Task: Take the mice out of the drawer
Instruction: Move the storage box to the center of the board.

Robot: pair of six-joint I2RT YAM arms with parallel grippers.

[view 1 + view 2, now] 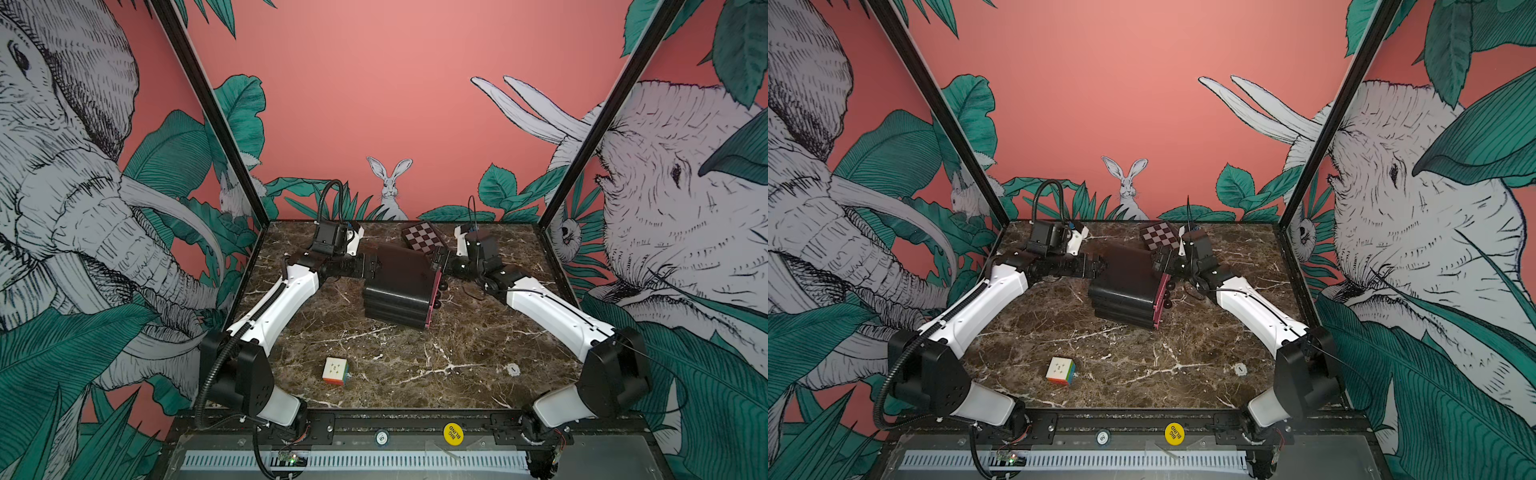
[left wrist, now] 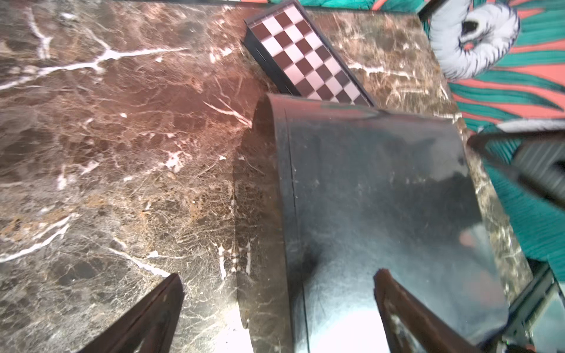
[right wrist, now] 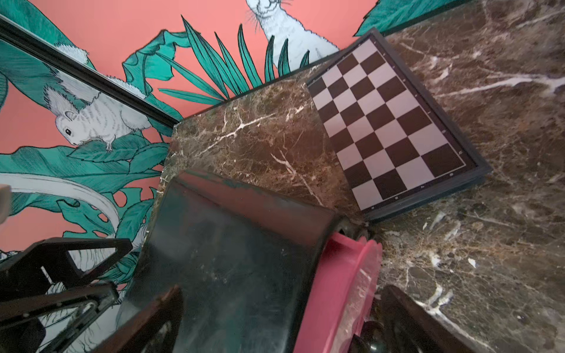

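A black drawer cabinet (image 1: 397, 282) (image 1: 1125, 286) stands mid-table, its pink drawer fronts (image 1: 434, 296) (image 3: 336, 275) with black knobs (image 1: 444, 286) turned to the right. The drawers look shut, and the mice are hidden. My left gripper (image 1: 376, 266) (image 2: 279, 275) is open at the cabinet's left top edge, with one finger over the marble and the other over the glossy top (image 2: 382, 183). My right gripper (image 1: 436, 259) (image 3: 281, 290) is open at the right top edge. It straddles the top pink front, and nothing is held.
A folded chessboard (image 1: 424, 242) (image 3: 388, 122) lies just behind the cabinet near the back wall. A multicoloured puzzle cube (image 1: 335, 370) sits toward the front left of the marble table. A small white disc (image 1: 513, 369) lies front right.
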